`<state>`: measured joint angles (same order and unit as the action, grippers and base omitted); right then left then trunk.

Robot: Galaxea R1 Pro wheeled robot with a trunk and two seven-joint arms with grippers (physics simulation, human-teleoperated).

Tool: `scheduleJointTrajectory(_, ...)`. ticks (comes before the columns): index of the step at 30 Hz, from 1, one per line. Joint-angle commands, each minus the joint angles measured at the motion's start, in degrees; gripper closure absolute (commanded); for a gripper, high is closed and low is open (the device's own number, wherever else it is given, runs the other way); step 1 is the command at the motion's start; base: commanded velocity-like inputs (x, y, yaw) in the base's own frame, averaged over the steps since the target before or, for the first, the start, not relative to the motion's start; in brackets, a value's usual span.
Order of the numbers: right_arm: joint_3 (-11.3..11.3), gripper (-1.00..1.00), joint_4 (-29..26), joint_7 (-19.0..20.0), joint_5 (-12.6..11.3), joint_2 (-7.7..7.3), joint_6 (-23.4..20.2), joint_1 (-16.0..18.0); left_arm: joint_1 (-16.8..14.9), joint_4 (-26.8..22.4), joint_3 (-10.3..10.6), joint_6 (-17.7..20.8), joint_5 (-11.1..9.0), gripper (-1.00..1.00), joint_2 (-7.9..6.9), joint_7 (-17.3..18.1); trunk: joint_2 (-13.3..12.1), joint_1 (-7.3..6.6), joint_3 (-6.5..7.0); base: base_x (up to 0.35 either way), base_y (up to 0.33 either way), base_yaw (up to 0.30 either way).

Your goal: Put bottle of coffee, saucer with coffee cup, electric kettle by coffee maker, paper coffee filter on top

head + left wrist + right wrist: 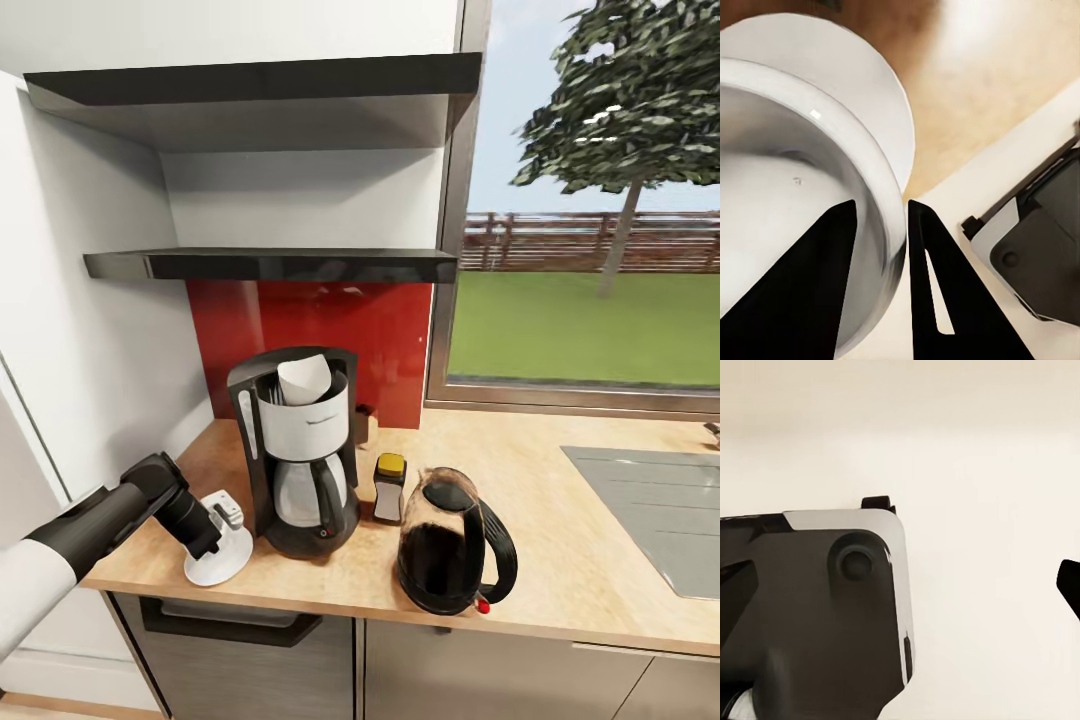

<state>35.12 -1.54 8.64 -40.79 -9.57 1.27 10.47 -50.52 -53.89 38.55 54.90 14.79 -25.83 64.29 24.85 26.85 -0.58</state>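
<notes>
Gripping the thin rim of the coffee cup (787,217), the left pincer (881,247) has its two flat black fingers (937,300) narrowed onto the wall, one inside the smooth white bowl and one outside. In the head view the left pincer (222,528) sits near the front left corner of the tabletop (560,500), and it hides most of the cup; under it the flat round white saucer (215,570) lies on the pale wood grain. Just beside the saucer stands the coffee maker (298,450), black with a silver-white upper body and a glass carafe, and the white paper coffee filter (305,378) is tucked in its top. The bottle of coffee (389,488), yellow-capped, stands between it and the rounded glass electric kettle (452,545) near the front edge. Above, the dark glossy kitchen shelf (270,264) spans the wall. For the right pincer I cannot tell its state.
</notes>
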Motion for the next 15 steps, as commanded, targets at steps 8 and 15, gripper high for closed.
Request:
scheduleJointTrajectory(8,0.47,-1.0,0.05,0.23,-0.52,-0.08,0.13,0.03,-0.18,-0.08,0.03,0.19,0.58,-1.0,0.84,0.5,0.07,0.03,-0.06,0.0,0.0,0.0)
scheduleJointTrajectory(15,0.47,-1.0,0.05,0.23,-0.52,-0.1,0.13,0.04,-0.29,-0.08,0.02,0.21,0.67,-1.0,0.95,0.49,0.07,0.03,-0.06,0.0,0.0,0.0)
